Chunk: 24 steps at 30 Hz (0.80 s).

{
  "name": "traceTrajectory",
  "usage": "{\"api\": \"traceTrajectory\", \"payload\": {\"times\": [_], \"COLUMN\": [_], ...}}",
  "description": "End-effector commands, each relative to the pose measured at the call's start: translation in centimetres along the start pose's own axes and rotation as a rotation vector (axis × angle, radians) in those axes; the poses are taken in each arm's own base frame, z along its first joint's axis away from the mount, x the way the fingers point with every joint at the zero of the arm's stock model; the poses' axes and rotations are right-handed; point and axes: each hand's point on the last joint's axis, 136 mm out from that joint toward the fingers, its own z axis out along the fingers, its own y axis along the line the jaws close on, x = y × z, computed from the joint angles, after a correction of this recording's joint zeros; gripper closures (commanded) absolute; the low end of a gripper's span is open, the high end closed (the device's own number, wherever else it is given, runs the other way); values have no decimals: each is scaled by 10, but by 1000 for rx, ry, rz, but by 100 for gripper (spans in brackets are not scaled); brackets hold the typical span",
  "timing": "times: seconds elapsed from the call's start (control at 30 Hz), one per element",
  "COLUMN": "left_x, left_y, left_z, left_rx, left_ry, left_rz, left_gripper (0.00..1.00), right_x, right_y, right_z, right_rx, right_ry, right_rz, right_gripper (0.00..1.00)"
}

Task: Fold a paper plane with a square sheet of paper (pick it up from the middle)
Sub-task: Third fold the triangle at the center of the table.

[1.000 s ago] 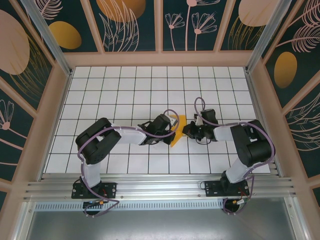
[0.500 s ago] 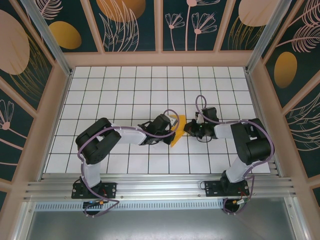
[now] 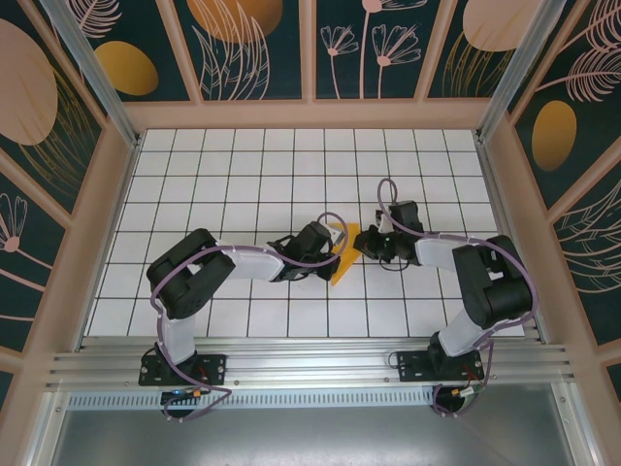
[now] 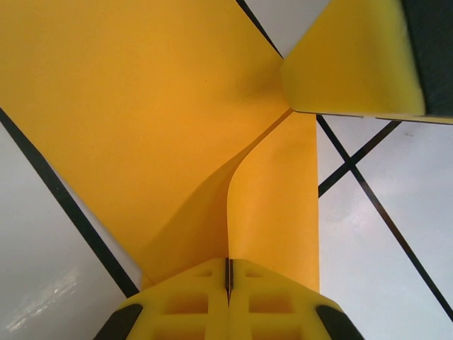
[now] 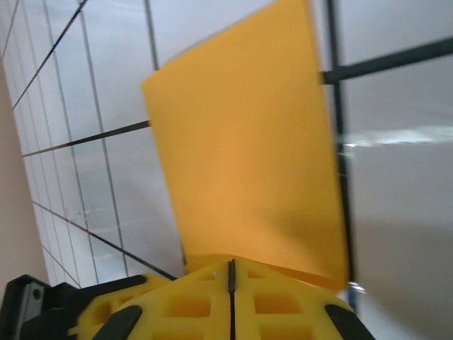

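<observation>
The top view looks steeply down from behind the arms over the whole counter. Each wrist view peers closely along its own hand, the left hand and the right hand. All three share the paper and grid

The square sheet of paper runs off the left wrist view's top.

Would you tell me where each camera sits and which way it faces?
Top external: above, behind both arms, seen whole, looking down on the table.
Left wrist: on the left arm, looking along the left gripper, shut on the paper.
Right wrist: on the right arm, looking along the right gripper, also shut on it.
Shared by all: the paper.
</observation>
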Motion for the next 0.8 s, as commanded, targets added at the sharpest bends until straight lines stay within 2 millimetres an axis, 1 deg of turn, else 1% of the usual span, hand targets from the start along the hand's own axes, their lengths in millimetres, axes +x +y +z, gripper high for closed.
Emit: {"api": "traceTrajectory", "payload": {"times": [0.0,0.07,0.13,0.27,0.4,0.53,0.6,0.63,0.67,0.7,0.77], "left_x": [23,23,21,21,18,10,2,0,-12,-19,-29], "left_y": [19,19,18,19,17,18,18,18,15,16,19], "left_z": [1,2,1,0,-2,-9,-16,-19,-24,-28,-39], "left_rx": [-71,-69,-70,-74,-75,-95,-109,-114,-118,-137,-179], "left_ry": [68,69,65,64,59,39,14,9,-18,-37,-69], "left_rz": [-11,-10,-10,-11,-13,-39,-61,-69,-79,-96,-124], "left_gripper": [99,99,99,99,95,88,76,74,71,66,57], "right_x": [4,7,10,20,28,31,31,32,32,32,31], "right_y": [16,9,-1,-24,-43,-52,-54,-55,-56,-56,-56], "right_z": [4,11,16,28,31,28,27,27,27,28,28], "right_rx": [-42,-10,24,90,171,213,224,228,229,230,230], "right_ry": [31,48,53,85,92,85,83,83,84,85,84], "right_rz": [-29,-22,-13,8,12,7,3,4,1,3,4], "right_gripper": [92,92,92,93,94,95,95,95,95,95,95]}}
